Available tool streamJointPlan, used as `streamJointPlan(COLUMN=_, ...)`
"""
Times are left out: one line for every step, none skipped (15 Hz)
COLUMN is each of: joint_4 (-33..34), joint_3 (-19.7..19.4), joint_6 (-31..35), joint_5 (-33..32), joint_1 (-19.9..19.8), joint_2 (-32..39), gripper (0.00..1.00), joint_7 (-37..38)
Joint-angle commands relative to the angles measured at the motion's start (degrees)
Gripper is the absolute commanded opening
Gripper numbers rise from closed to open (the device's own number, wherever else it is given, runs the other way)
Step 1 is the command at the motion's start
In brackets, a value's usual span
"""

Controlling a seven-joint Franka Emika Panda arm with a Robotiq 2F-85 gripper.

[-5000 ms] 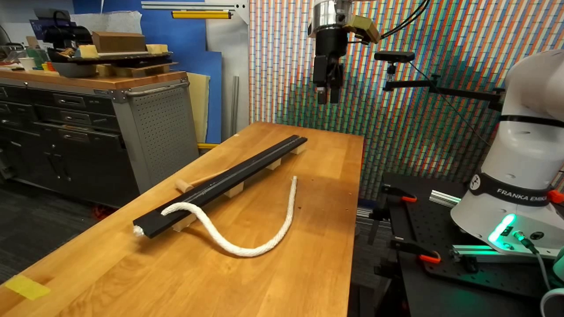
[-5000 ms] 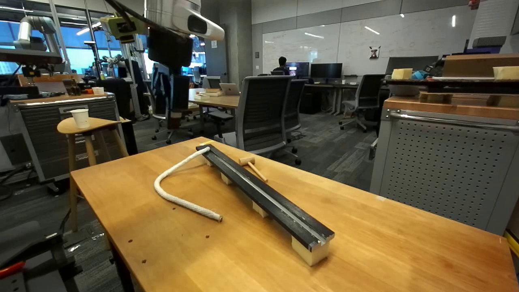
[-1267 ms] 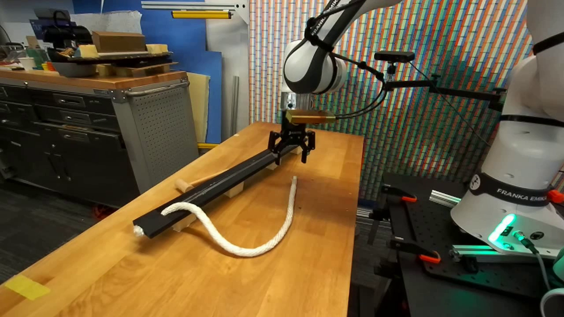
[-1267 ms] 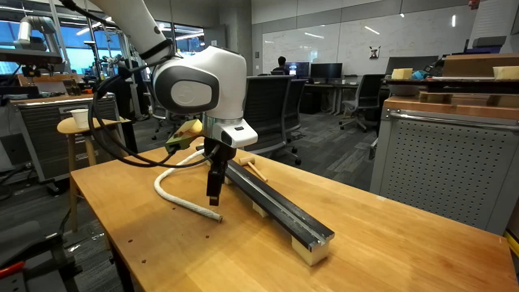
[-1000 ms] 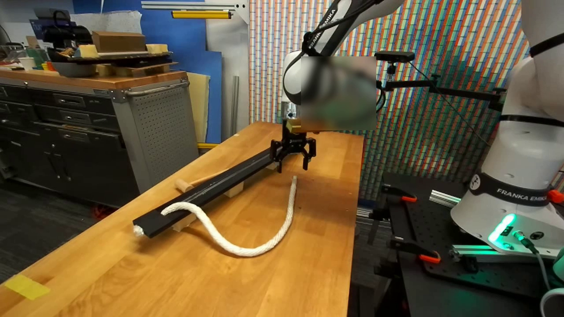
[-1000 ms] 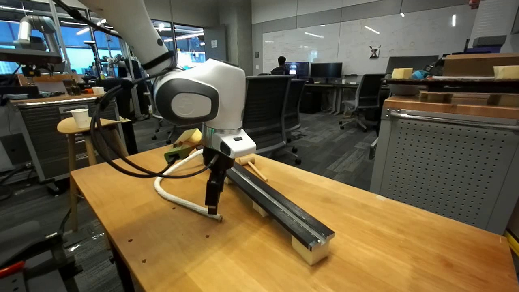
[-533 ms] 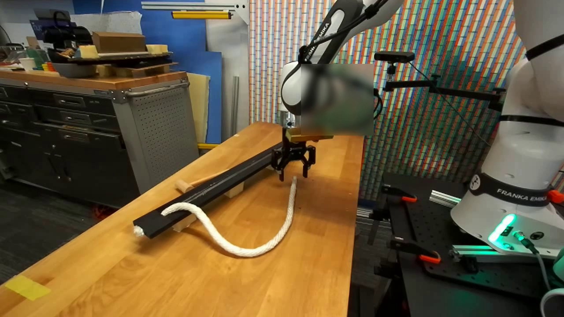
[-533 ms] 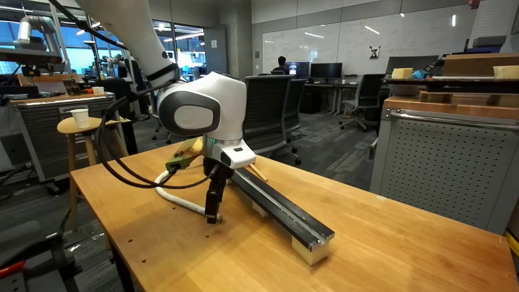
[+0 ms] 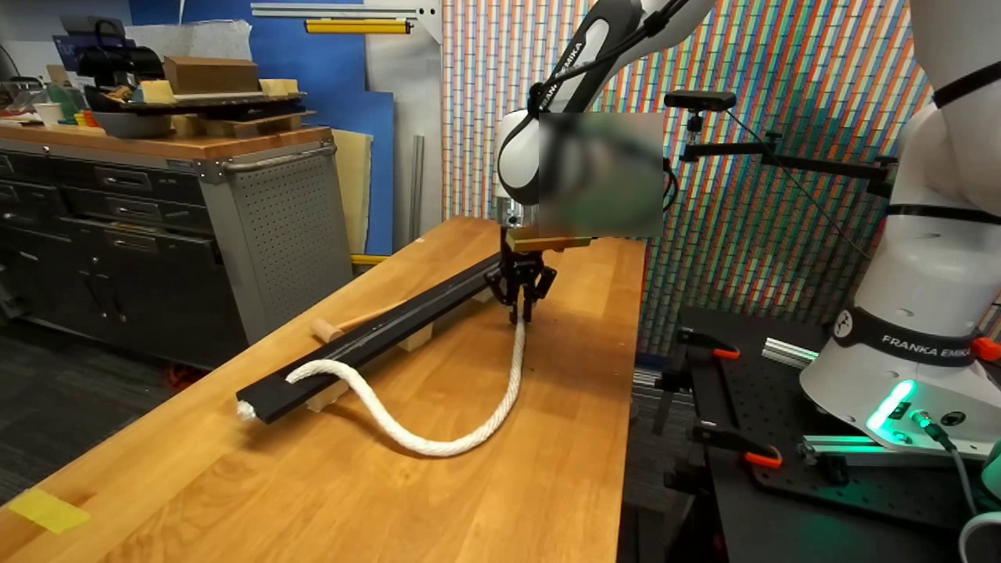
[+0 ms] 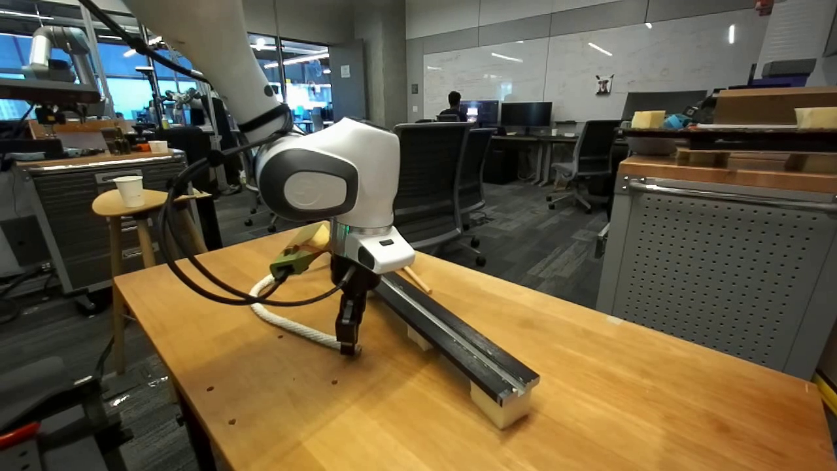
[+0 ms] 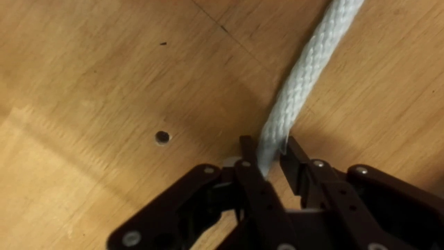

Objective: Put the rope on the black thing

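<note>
The cream rope (image 9: 457, 447) lies in a wide curve on the table in both exterior views, its middle resting on the wood (image 10: 297, 327). At the bar's near end it enters the black thing (image 9: 407, 313), where a frayed tip sticks out. That long black bar (image 10: 458, 333) has a lengthwise groove and stands raised, with most of the groove bare. Down at table height, my gripper (image 9: 521, 317) is closing around the rope's free end, beside the bar. In the wrist view the rope (image 11: 308, 69) runs between the narrowed fingers of the gripper (image 11: 268, 139); its very tip is partly hidden.
Pale wooden blocks (image 10: 500, 405) hold the bar off the table (image 9: 547, 485). A wooden mallet (image 9: 327, 330) lies along the bar's far side. Small holes (image 11: 162, 137) dot the tabletop. A tool cabinet (image 9: 274, 234) and a stool (image 10: 140, 203) stand beyond the table's edges.
Over five seconds the arm has come down from high up to the rope's free end. In the last half second the fingers have closed in around it. Rope and bar have stayed put.
</note>
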Motion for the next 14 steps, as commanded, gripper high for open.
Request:
streamJointPlan(joint_4=1.0, joint_3=-1.3, joint_6=0.9, joint_5=-0.7, joint_1=1.4, joint_2=0.4, gripper=0.00, joint_7=1.9)
streamJointPlan(joint_4=0.9, joint_3=-1.5, joint_6=1.0, joint_5=-0.9, joint_1=1.6, joint_2=0.3, gripper=0.00, joint_7=2.1)
streamJointPlan(joint_4=0.9, joint_3=-1.7, joint_6=1.2, joint_5=-1.2, joint_1=1.7, joint_2=0.3, gripper=0.02, joint_7=2.4)
streamJointPlan(joint_4=0.9, joint_3=-2.0, joint_6=1.4, joint_5=-1.4, joint_1=1.9, joint_2=0.2, gripper=0.04, joint_7=2.7)
streamJointPlan(joint_4=0.9, joint_3=-2.4, joint_6=1.7, joint_5=-1.6, joint_1=2.1, joint_2=0.1, gripper=0.03, joint_7=3.1)
streamJointPlan(joint_4=0.8, joint_3=-2.8, joint_6=2.3, joint_5=-1.9, joint_1=2.3, joint_2=0.0, gripper=0.03, joint_7=3.6)
streamJointPlan(joint_4=0.8, joint_3=-2.9, joint_6=2.2, joint_5=-1.7, joint_1=2.3, joint_2=-0.4, gripper=0.03, joint_7=3.7)
streamJointPlan(joint_4=0.8, joint_3=-3.0, joint_6=2.5, joint_5=-1.4, joint_1=2.2, joint_2=-0.8, gripper=0.03, joint_7=3.8)
streamJointPlan(joint_4=0.8, joint_3=-3.2, joint_6=2.9, joint_5=-1.3, joint_1=2.1, joint_2=-1.2, gripper=0.03, joint_7=3.9)
streamJointPlan(joint_4=0.9, joint_3=-3.5, joint_6=2.8, joint_5=-1.2, joint_1=1.9, joint_2=-1.8, gripper=0.03, joint_7=4.1)
streamJointPlan(joint_4=1.2, joint_3=-3.8, joint_6=2.9, joint_5=-1.2, joint_1=1.7, joint_2=-2.2, gripper=0.03, joint_7=4.2)
streamJointPlan(joint_4=1.4, joint_3=-4.3, joint_6=2.6, joint_5=-1.2, joint_1=1.6, joint_2=-2.8, gripper=0.03, joint_7=4.7)
streamJointPlan(joint_4=2.0, joint_3=-4.8, joint_6=2.6, joint_5=-1.3, joint_1=1.4, joint_2=-3.2, gripper=0.03, joint_7=5.1)
streamJointPlan(joint_4=2.6, joint_3=-5.4, joint_6=2.1, joint_5=-1.1, joint_1=1.0, joint_2=-3.8, gripper=0.03, joint_7=5.7)
